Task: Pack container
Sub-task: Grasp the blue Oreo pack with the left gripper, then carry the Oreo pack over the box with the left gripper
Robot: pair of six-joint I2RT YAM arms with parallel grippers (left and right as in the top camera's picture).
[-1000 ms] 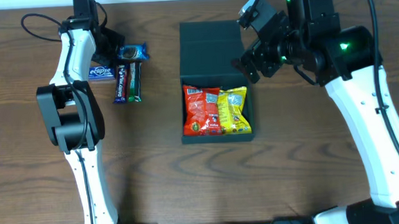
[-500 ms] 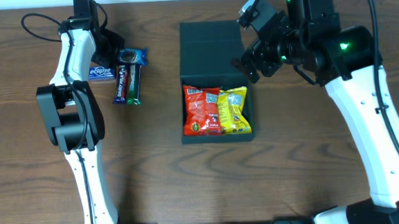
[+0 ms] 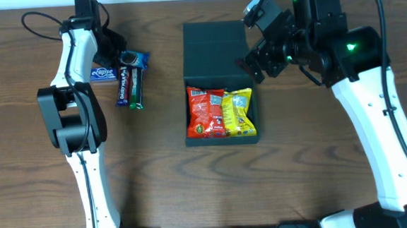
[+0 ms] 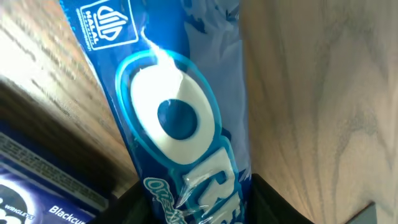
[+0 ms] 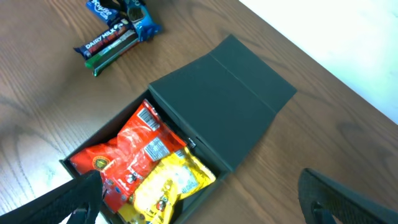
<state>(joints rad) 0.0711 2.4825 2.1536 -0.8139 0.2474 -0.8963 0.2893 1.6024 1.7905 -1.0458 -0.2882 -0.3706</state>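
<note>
The container is a dark green-black box in mid-table, its flap lid folded back flat. Inside lie a red packet and a yellow packet, also seen as red packet and yellow packet. My left gripper is down at the far left of the table, jaws pressed against both edges of a blue Oreo packet, which crinkles between them. My right gripper hovers wide open above the container's right side, holding nothing.
Beside the Oreo packet lie a blue Eclipse gum box and dark chocolate bars, all left of the container. The left arm's white links run down the left side.
The left jaws have narrowed onto the Oreo packet, which has shifted slightly toward the chocolate bars. The right arm has stayed still.
</note>
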